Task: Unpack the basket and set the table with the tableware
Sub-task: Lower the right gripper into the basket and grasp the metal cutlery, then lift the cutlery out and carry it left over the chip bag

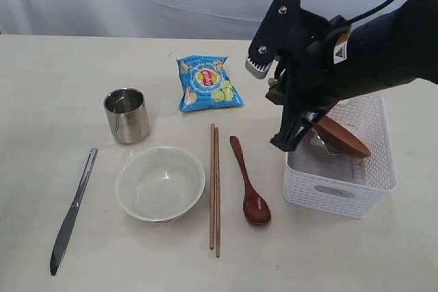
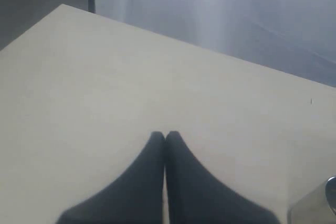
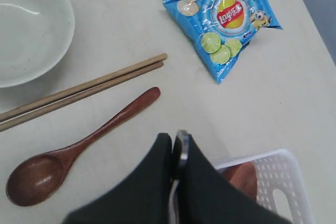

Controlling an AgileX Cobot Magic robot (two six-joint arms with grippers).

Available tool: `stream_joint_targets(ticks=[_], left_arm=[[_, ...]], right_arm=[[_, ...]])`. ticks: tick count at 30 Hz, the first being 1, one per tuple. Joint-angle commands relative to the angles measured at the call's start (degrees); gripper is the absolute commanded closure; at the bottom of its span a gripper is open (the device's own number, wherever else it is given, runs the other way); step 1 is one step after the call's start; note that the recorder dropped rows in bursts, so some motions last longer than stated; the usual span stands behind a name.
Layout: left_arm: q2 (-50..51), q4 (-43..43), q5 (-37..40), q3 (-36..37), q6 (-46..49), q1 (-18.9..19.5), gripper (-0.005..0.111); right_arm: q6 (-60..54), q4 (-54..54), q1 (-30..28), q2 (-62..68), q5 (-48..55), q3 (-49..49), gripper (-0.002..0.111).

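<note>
Exterior view: white perforated basket (image 1: pixel 328 193), brown plate (image 1: pixel 345 138) aslant inside.

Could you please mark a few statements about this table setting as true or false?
1. The plate lies in the basket. True.
2. In the exterior view, the spoon lies left of the bowl. False: it lies right of the chopsticks.
3. The knife lies on the table. True.
4. The right gripper is open. False: it is shut on a thin steel piece, likely the fork.
</note>
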Motion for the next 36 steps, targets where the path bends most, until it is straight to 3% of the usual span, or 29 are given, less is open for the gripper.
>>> stream_joint_targets(ticks=[1, 10, 17, 21, 28, 31, 36], left_arm=[[-0.4, 0.2, -0.5, 0.1, 0.1, 0.3, 0.107], [-0.4, 0.2, -0.9, 0.1, 0.1, 0.3, 0.107], [-0.4, 0.2, -3.7, 0.1, 0.1, 0.3, 0.107], [0.2, 1.0, -15.1, 0.6, 0.1, 0.3, 0.107], [4.8, 9.6, -49.5, 1.6, 0.8, 0.3, 0.107], [6.2, 9.6, -54.8, 1.6, 0.8, 0.3, 0.107], [7.8, 9.6, -55.7, 1.6, 1.9, 0.3, 0.107]], right_arm=[[2.4, -0.4, -0.4, -0.9, -0.7, -0.3, 0.109], [8.6, 9.2, -0.3, -2.9, -0.2, -5.1, 0.109], [11.9, 10.6, -0.3, -3.3, 2.5, -9.3, 0.109], [11.9, 13.7, -0.3, -3.7, 2.5, -9.3, 0.109], [11.9, 20.1, -0.3, -4.2, 2.0, -9.3, 0.109], [11.8, 23.3, -0.3, -4.2, 0.9, -9.3, 0.109], [9.6, 24.7, -0.3, -4.2, -1.0, -9.3, 0.109]])
